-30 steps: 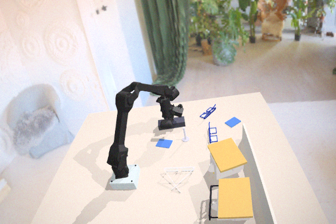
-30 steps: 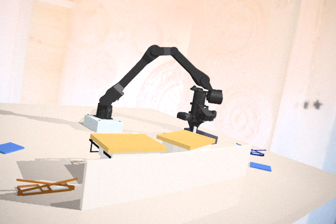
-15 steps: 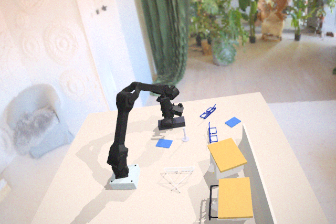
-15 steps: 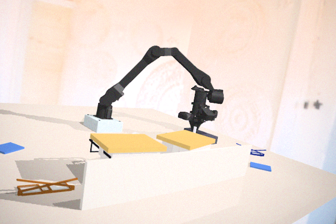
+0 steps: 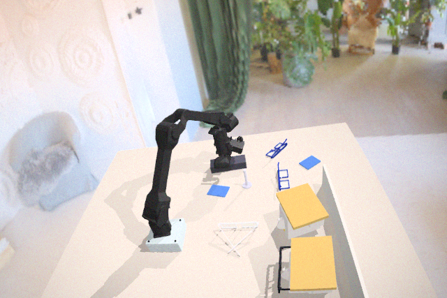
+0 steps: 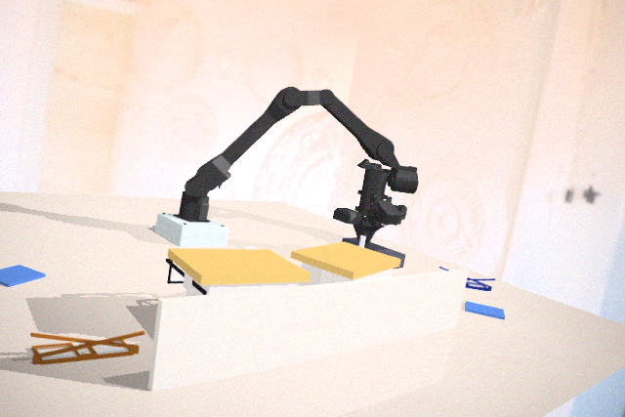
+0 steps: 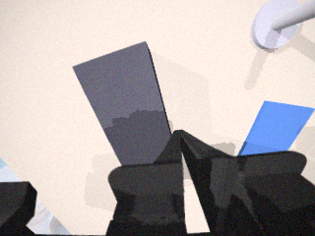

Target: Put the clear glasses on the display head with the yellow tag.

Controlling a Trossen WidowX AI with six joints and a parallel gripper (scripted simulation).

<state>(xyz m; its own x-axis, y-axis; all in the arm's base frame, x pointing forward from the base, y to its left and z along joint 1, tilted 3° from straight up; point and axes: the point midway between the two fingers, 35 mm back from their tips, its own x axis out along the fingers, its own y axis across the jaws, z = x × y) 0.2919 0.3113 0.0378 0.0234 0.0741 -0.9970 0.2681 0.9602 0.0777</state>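
Note:
The clear glasses [image 5: 236,227] lie on the table in the top view, temples folded and crossed. My gripper [image 5: 222,165] [image 6: 364,241] [image 7: 178,134] is shut and empty, pointing down beside a dark block, far from the clear glasses. The farther display head [image 5: 280,223] is mostly hidden under a tilted orange-yellow board; a tiny yellow spot, perhaps its tag, shows there. The nearer head [image 5: 284,273] is also mostly hidden under its board and has black glasses [image 5: 279,269] [image 6: 174,271] at its front.
Dark block [image 5: 238,162] [image 6: 395,254] [image 7: 123,93]; a pale upright stand [image 5: 246,181] [image 7: 276,29]; blue pads [image 5: 218,190] [image 5: 309,162]; two blue glasses [image 5: 283,179] [image 5: 277,149]. A white wall [image 5: 343,226] [image 6: 303,323] runs behind the heads. Orange glasses [image 6: 87,354] lie beyond its end.

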